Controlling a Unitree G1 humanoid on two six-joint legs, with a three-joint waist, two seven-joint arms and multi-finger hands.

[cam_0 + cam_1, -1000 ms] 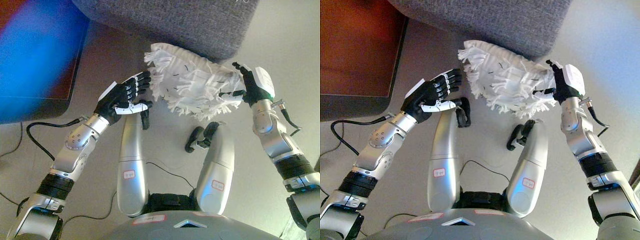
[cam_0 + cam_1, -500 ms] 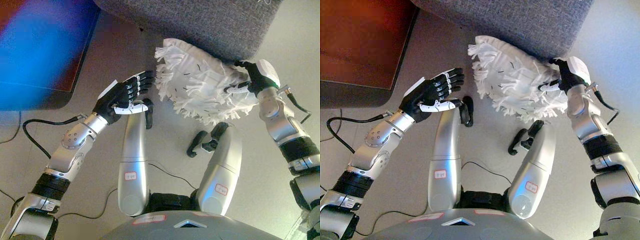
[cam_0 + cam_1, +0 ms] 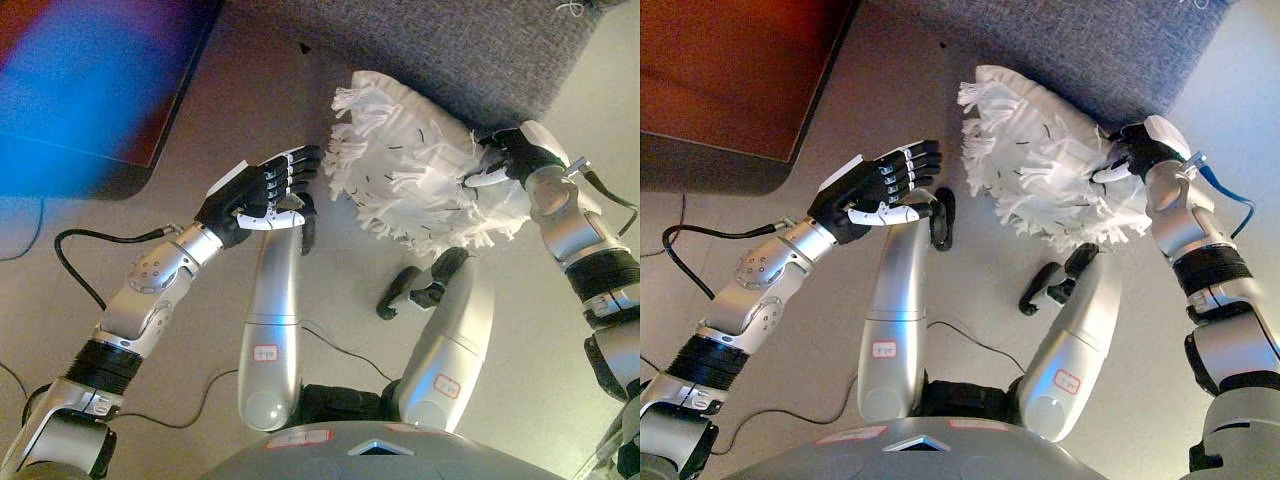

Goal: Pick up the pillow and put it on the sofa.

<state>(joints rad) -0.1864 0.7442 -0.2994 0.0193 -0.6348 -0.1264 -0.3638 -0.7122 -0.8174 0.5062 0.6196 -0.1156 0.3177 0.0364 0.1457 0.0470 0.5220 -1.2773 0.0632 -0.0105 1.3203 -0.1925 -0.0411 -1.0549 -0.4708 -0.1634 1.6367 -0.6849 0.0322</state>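
The white fringed pillow (image 3: 415, 180) lies on the floor against the base of the grey sofa (image 3: 450, 45). My left hand (image 3: 262, 188) is open, fingers straight and pointing at the pillow's left edge, with a narrow gap between them. At the pillow's right end my right hand (image 3: 515, 155) is closing. Its palm is against the cloth, and its fingers and thumb lie over the fringe. The pillow's far side is hidden against the sofa.
A dark wooden piece of furniture (image 3: 730, 80) fills the upper left, its edge close to my left arm. Beige floor (image 3: 790, 400) runs around the pillow and to the right of the sofa's corner.
The whole view has shifted, so the camera moved. My right hand has pressed deeper into the pillow's right end. The left hand stays open just beside the left edge.
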